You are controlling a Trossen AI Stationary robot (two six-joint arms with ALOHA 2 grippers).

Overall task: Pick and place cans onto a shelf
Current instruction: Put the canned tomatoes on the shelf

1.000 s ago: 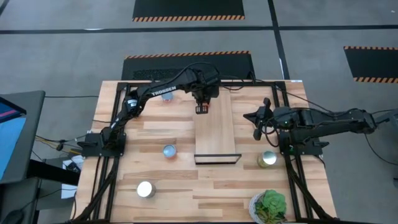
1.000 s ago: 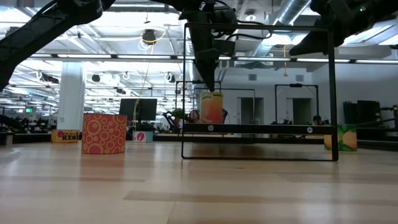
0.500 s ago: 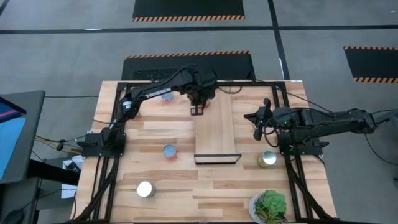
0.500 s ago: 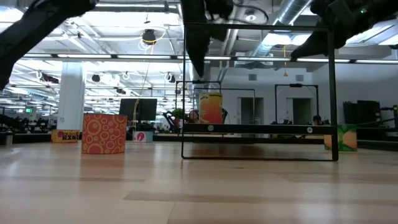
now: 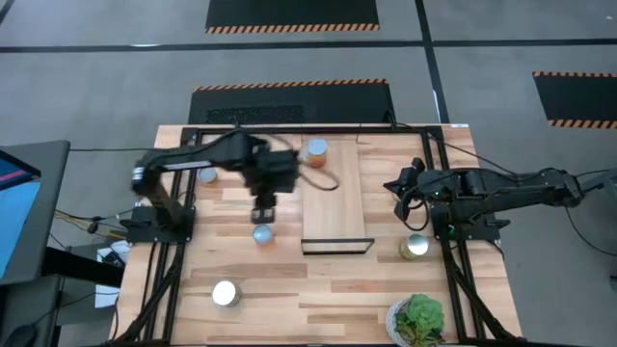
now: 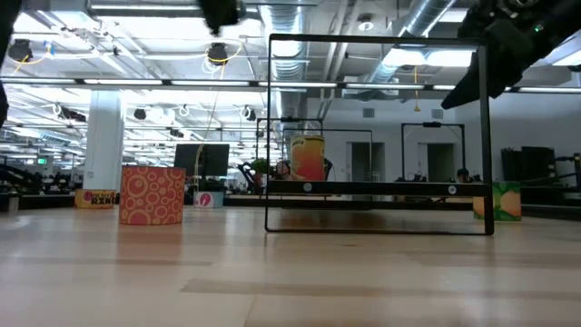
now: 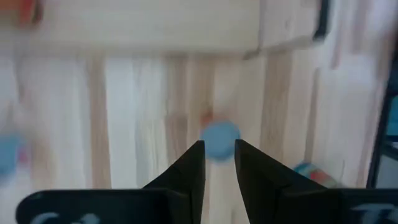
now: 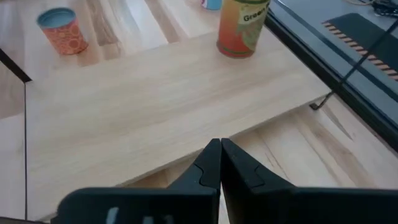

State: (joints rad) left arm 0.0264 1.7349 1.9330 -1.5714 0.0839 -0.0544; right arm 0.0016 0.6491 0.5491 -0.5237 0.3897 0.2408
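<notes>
An orange-labelled can (image 5: 314,151) stands upright on the far end of the pale-wood shelf (image 5: 335,207); it also shows in the low view (image 6: 309,157) and the right wrist view (image 8: 244,28). My left gripper (image 5: 262,208) is open and empty, above a blue-topped can (image 5: 262,234) on the table left of the shelf; the can shows between its fingertips in the left wrist view (image 7: 219,140). My right gripper (image 5: 399,185) is shut and empty, right of the shelf. Other cans stand at the left (image 5: 205,174), near left (image 5: 225,293) and right (image 5: 415,247).
A leafy green plant (image 5: 416,320) stands at the near right corner. The shelf sits raised on a black metal frame (image 6: 377,188) in the table's middle. Black arm mounts stand along the table's left and right sides.
My left gripper has come up off the orange can, which stays upright on the shelf's far end. It has then swung fast toward the table's left and near edges, off the shelf, and now hangs over the blue-topped can.
</notes>
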